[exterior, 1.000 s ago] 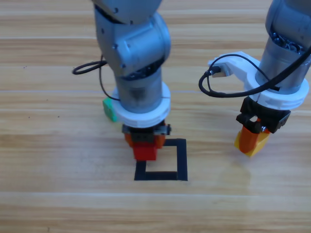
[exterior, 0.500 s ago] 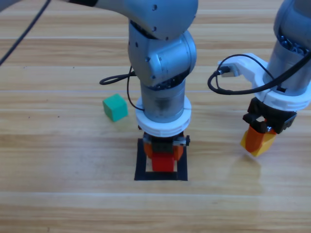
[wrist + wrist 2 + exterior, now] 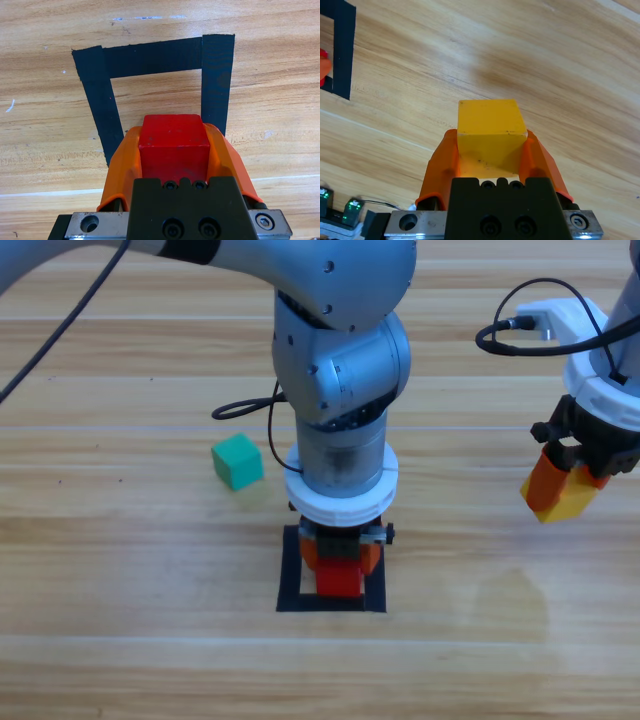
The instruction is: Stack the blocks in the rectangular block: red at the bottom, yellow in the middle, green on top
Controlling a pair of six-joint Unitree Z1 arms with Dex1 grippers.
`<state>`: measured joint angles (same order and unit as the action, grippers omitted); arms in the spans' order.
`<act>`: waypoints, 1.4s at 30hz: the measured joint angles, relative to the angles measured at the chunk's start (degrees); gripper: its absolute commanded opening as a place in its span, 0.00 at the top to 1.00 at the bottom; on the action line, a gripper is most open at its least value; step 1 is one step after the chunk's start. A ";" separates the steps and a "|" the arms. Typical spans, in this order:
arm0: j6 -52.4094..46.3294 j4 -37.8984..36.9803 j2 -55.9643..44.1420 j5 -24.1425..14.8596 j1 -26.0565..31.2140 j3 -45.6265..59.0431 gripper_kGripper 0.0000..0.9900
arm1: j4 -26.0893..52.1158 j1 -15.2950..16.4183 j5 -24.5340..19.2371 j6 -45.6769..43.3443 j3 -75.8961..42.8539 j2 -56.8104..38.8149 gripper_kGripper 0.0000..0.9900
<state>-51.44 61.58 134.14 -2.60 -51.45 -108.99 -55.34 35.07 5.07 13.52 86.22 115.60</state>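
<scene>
My left gripper (image 3: pixel 339 570) is shut on the red cube (image 3: pixel 339 580) and holds it inside the black tape rectangle (image 3: pixel 292 580). In the left wrist view the red cube (image 3: pixel 173 147) sits between the orange jaws, over the near part of the rectangle (image 3: pixel 150 56). At the right edge of the high view my right gripper (image 3: pixel 565 495) is shut on the yellow cube (image 3: pixel 568 502), lifted off the table. The right wrist view shows the yellow cube (image 3: pixel 491 135) clamped between the jaws. The green cube (image 3: pixel 237 461) lies on the table left of the left arm.
A black cable (image 3: pixel 245 410) loops behind the left arm, close to the green cube. Another cable (image 3: pixel 520 325) arcs off the right wrist. Bare wooden table lies between the rectangle and the right gripper.
The left gripper has carried the red cube rightward into the rectangle, uncovering the green cube. The right gripper has risen and drifted right with the yellow cube.
</scene>
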 measured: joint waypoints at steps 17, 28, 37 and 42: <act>-0.09 0.00 0.00 -0.80 -0.01 0.00 0.96 | 1.04 -0.05 0.00 1.53 -0.97 -0.01 1.00; -3.79 0.00 0.00 -0.79 -0.01 0.01 0.96 | 2.38 -0.05 0.00 1.74 -1.19 -0.01 1.00; -3.90 0.00 0.00 -0.83 -0.01 0.00 0.96 | 3.22 -0.05 0.00 1.74 -1.24 0.00 1.00; -3.73 -0.07 0.00 -1.34 -0.01 0.00 0.96 | 3.22 -0.05 0.00 1.74 -1.30 0.00 1.00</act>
<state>-55.16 61.51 134.14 -3.94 -51.45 -108.99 -52.12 35.02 5.07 15.26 84.92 115.60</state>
